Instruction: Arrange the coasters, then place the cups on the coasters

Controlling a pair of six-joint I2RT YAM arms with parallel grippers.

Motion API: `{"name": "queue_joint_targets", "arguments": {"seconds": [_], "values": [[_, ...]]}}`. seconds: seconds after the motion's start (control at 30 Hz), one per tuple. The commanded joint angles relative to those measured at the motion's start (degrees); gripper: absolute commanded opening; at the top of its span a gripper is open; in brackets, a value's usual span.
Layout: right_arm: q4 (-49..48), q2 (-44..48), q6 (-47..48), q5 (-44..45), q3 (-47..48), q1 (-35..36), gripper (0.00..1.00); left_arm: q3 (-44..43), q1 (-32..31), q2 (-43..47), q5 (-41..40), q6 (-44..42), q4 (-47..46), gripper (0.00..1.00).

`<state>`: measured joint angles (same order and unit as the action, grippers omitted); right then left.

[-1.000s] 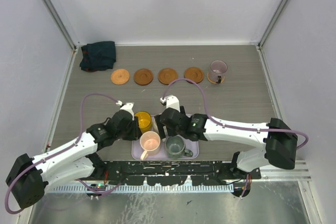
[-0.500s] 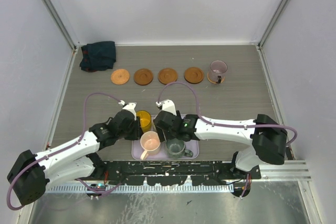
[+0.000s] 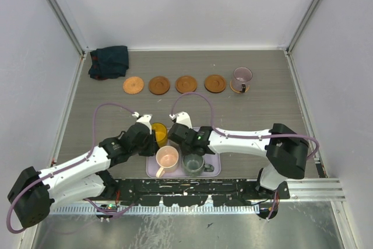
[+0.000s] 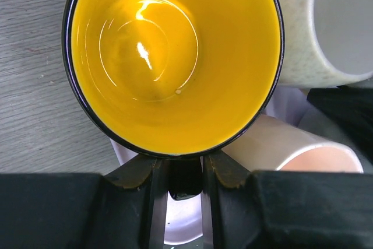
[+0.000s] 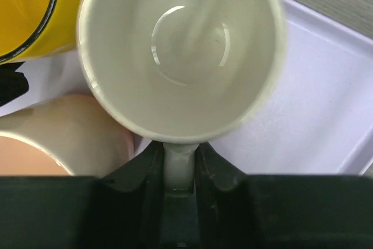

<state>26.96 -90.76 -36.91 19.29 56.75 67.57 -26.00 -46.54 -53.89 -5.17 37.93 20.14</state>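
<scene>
Tray (image 5: 315, 86) crowded: left tool (image 4: 185, 173) clamps yellow mug (image 4: 175, 56), right tool (image 5: 179, 164) clamps cream mug (image 5: 180, 45), pink mug (image 5: 58, 126) alongside.

Coasters (image 3: 159, 85): five brown and tan round discs, far row; rightmost bears upright translucent purple-grey mug (image 3: 242, 76).
Yellow mug (image 4: 175, 56), cream mug (image 5: 180, 51): upright, handles in my left gripper (image 4: 185, 182), right gripper (image 5: 178, 170).
Pink mug (image 3: 167, 157), grey-green mug (image 3: 194, 161): upright, nearest me.

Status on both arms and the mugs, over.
Left gripper shut on yellow mug handle; right gripper shut on cream mug handle. Both at lilac tray, pink mug tight alongside. Four coasters bare; purple mug placed.
</scene>
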Motion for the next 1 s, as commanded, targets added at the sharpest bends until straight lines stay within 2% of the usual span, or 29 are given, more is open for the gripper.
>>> {"name": "queue_joint_targets", "arguments": {"seconds": [0.0, 0.07, 0.1, 0.23, 0.33, 0.67, 0.97], "values": [[0.16, -1.16, -0.11, -1.35, 1.68, 0.63, 0.21, 0.42, -0.81, 0.89, -0.39, 0.29, -1.05, 0.22], [0.36, -1.26, -0.10, -0.91, 1.65, 0.61, 0.03, 0.21, -1.15, 1.20, -1.04, 0.30, -0.54, 0.20], [0.54, -1.26, -0.12, -0.60, 1.68, 0.70, 0.01, 0.04, -1.35, 1.43, -1.37, 0.30, -0.35, 0.18], [1.01, -0.36, -0.69, 2.12, 1.17, 0.87, 0.01, -1.18, -2.27, 2.67, -3.69, -0.36, 1.11, 0.08], [0.75, 1.66, -1.16, 5.41, 0.32, 1.07, 0.01, -2.59, -2.70, 3.49, -5.63, -1.19, 2.29, 0.05], [0.40, 7.40, -0.89, 16.80, -0.07, 1.09, 0.01, -6.56, -3.55, 5.43, -12.33, -4.90, 0.82, 0.01], [-1.20, 9.94, 2.38, 25.33, 0.31, 1.07, 0.01, -9.53, -3.57, 4.14, -15.42, -8.40, -1.18, 0.01]]}}
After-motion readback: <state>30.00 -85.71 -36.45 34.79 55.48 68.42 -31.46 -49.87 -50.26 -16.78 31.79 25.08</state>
